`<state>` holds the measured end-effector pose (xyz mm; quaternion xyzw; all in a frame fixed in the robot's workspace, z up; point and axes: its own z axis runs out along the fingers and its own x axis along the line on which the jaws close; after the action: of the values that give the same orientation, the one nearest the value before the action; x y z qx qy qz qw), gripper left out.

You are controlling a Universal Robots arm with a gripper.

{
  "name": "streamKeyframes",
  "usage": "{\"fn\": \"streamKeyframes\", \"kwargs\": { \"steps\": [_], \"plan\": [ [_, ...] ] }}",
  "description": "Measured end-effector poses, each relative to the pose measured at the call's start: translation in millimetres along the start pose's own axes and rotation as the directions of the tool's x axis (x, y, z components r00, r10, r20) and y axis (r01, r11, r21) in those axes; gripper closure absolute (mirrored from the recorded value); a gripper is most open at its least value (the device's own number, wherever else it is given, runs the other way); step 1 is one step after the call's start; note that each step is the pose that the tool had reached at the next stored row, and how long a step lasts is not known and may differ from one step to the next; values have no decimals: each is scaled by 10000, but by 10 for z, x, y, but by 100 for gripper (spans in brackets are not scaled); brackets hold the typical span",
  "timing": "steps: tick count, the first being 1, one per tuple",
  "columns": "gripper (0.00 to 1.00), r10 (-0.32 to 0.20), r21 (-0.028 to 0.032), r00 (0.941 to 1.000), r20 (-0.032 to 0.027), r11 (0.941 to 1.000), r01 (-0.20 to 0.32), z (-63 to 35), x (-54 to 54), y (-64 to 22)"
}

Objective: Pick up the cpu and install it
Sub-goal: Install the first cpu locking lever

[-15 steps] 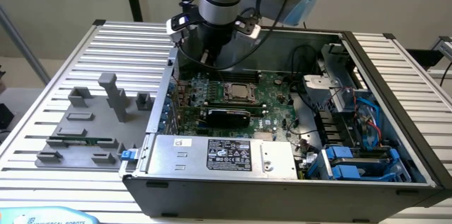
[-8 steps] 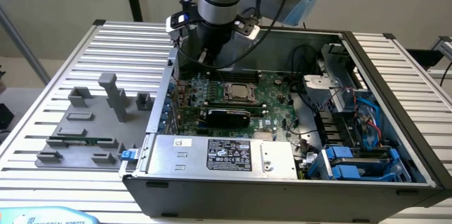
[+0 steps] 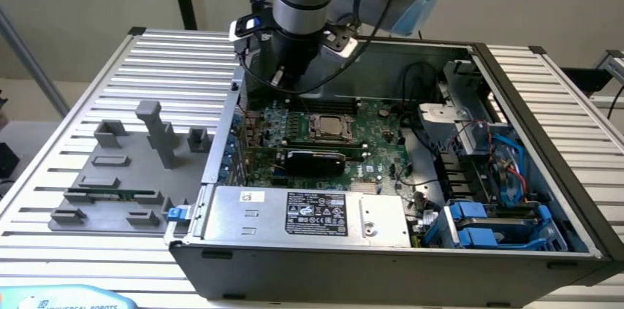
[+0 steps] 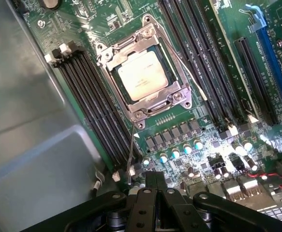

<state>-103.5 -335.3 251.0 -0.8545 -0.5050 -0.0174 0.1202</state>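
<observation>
Grey fixture blocks (image 3: pixel 107 177) are sitting at the exterior view's left, with a green memory stick (image 3: pixel 112 194) lying among them. Further right, the gripper (image 4: pixel 155 181) is hanging clenched and empty over the motherboard (image 3: pixel 381 170), close to the memory slots (image 4: pixel 90 96). The cpu (image 4: pixel 141 75) is lying in its socket (image 4: pixel 143 113), inside the metal frame. By the look of it, any descent while clenched is risking a knock on the thin lever (image 4: pixel 131 145) or the slots, and a chip sitting askew is risking bent pins.
</observation>
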Motion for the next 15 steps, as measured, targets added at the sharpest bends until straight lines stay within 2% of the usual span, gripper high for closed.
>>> {"fn": "streamKeyframes", "kwargs": {
  "steps": [3,7,9,13,15],
  "plan": [
    [89,172,50,9998,-30,9998,-172,0,-4,-6],
    [89,266,172,9995,-152,9995,-263,0,-22,-17],
    [89,302,250,9993,-229,9992,-296,0,-35,-24],
    [89,350,416,9984,-438,9986,-332,-8,-71,-12],
    [89,381,466,9979,-531,9983,-356,-10,-83,-6]
  ]
}}
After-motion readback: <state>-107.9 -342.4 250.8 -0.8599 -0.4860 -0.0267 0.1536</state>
